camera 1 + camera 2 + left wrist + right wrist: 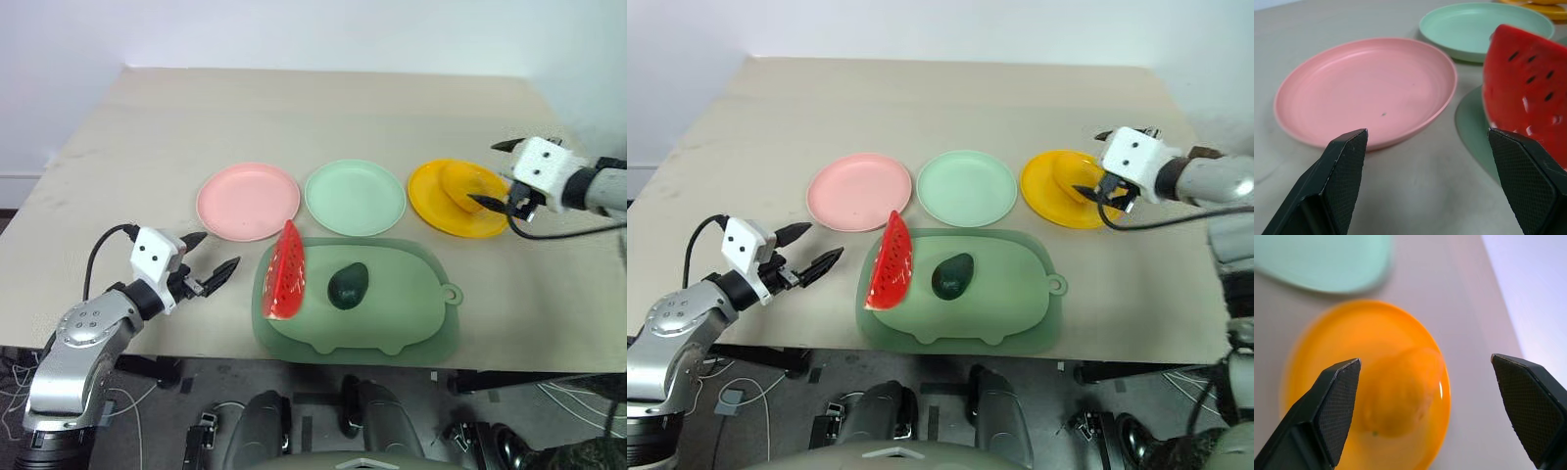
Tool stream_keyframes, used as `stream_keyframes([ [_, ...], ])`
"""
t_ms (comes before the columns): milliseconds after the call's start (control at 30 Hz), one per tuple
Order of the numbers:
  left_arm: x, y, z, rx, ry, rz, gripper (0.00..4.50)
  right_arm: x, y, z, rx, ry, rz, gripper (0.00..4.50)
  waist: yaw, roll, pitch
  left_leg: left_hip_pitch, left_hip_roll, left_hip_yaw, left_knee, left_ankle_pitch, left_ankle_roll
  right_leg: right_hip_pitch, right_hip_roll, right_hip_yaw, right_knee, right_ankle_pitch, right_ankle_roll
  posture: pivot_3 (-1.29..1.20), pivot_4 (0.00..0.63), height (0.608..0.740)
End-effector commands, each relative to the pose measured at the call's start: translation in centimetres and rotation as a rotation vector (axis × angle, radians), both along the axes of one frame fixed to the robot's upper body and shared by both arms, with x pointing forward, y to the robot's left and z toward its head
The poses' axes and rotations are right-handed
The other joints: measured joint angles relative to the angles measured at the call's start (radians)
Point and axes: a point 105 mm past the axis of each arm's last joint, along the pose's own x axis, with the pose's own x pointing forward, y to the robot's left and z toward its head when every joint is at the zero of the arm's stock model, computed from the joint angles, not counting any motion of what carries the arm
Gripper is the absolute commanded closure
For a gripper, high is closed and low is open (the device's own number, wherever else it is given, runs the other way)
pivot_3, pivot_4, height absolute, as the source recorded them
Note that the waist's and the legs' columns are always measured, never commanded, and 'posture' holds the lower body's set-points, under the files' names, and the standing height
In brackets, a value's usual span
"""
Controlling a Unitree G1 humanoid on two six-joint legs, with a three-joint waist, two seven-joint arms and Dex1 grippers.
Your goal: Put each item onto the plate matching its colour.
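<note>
Three plates sit in a row: pink (248, 201), mint green (355, 197) and yellow (441, 206). The yellow mango (465, 179) lies on the yellow plate. My right gripper (493, 173) hovers open just above the mango (1400, 391), with nothing between its fingers. The red watermelon wedge (287, 271) stands on its rind at the left edge of the green mat, with the dark avocado (348, 285) beside it. My left gripper (217, 252) is open and empty, low over the table. It points at the gap between the pink plate (1361, 88) and the watermelon (1528, 98).
A large green pig-shaped mat (411, 313) lies near the table's front edge, in front of the plates. Bare tabletop stretches behind the plates and at the far left. A black cable (98, 250) loops from my left wrist.
</note>
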Motion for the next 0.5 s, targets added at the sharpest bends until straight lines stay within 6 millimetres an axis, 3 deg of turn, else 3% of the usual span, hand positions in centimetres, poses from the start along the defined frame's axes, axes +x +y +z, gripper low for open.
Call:
stream_keyframes([
  [33, 0.5, -0.3, 1.1, 0.008, -0.034, -0.030, 0.38, -3.8, 5.1, -0.8, -0.089, 0.068, 0.327, 0.02, 0.000, 0.000, 0.000, 0.000, 0.000, 0.000, 0.000, 0.000, 0.000, 0.000, 0.000, 0.000, 0.000, 0.000, 0.000, 0.00, 0.150, 0.740],
  [233, 1.2, -1.0, 1.3, 0.003, -0.046, -0.054, 0.38, -6.1, 9.0, -4.2, -0.142, 0.195, 0.588, 0.02, 0.007, 0.000, 0.000, 0.001, 0.000, 0.000, 0.000, 0.000, 0.000, 0.001, -0.001, 0.000, 0.000, 0.000, 0.000, 0.00, 0.150, 0.740],
  [367, 1.1, -1.1, 1.4, 0.006, -0.050, -0.054, 0.38, -5.7, 10.0, -5.0, -0.161, 0.230, 0.654, 0.02, 0.008, 0.000, 0.000, 0.001, 0.000, 0.000, 0.001, 0.000, 0.000, 0.001, -0.002, 0.000, 0.000, 0.000, 0.000, 0.00, 0.150, 0.740],
  [500, 0.7, -0.8, 1.4, 0.006, -0.051, -0.041, 0.38, -5.5, 11.0, -5.2, -0.237, 0.152, 0.763, 0.02, 0.008, 0.000, 0.000, 0.001, -0.001, -0.001, 0.001, 0.000, 0.000, 0.001, -0.002, 0.000, 0.000, 0.000, 0.000, 0.00, 0.150, 0.740],
])
